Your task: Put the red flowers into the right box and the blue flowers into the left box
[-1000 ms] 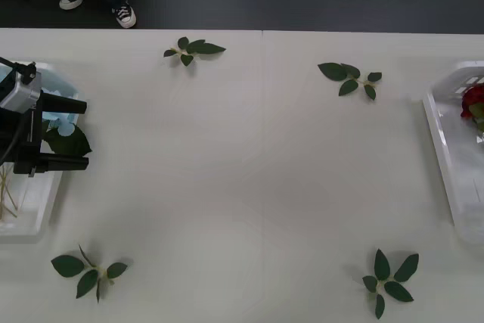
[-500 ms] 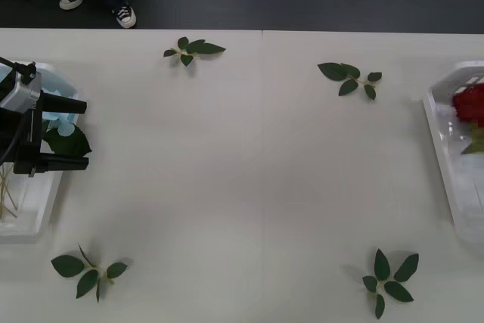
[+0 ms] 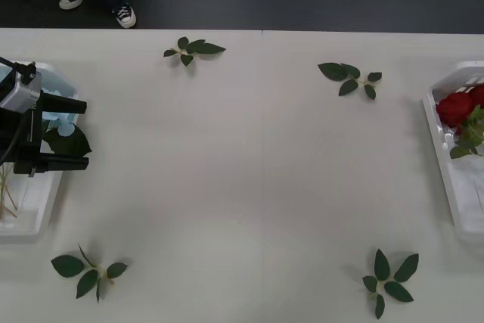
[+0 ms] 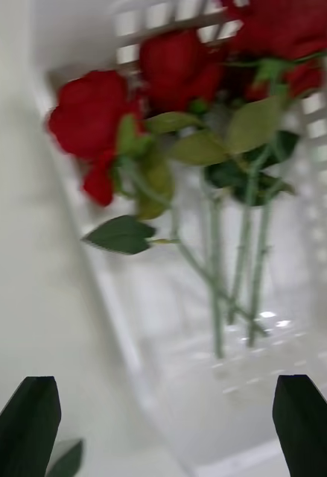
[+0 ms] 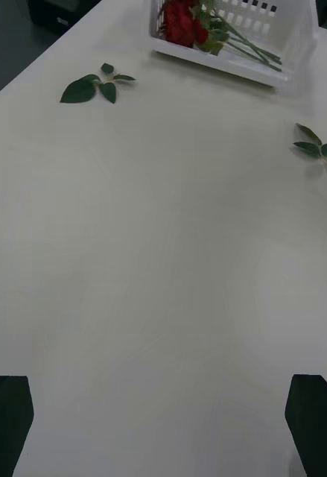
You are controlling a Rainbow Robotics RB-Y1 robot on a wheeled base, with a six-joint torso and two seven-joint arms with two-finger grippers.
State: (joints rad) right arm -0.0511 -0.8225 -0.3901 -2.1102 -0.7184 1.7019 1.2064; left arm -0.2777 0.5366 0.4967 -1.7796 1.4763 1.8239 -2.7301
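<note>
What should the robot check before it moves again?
1. Red roses lie inside the right box: ok.
2. Blue flowers lie in the left box: ok.
3. All four of each colour are in: cannot tell.
4. Right gripper is open and holds nothing: ok.
5. Left gripper is open over the left box: ok.
6. Only leaf sprigs are loose on the table: ok.

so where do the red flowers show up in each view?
Front view: red flowers at the right edge, in the right box.
Right wrist view: close up, blooms in the same box.
Left wrist view: far off, across the table.
Shared landmark: the box's slotted end wall.
</note>
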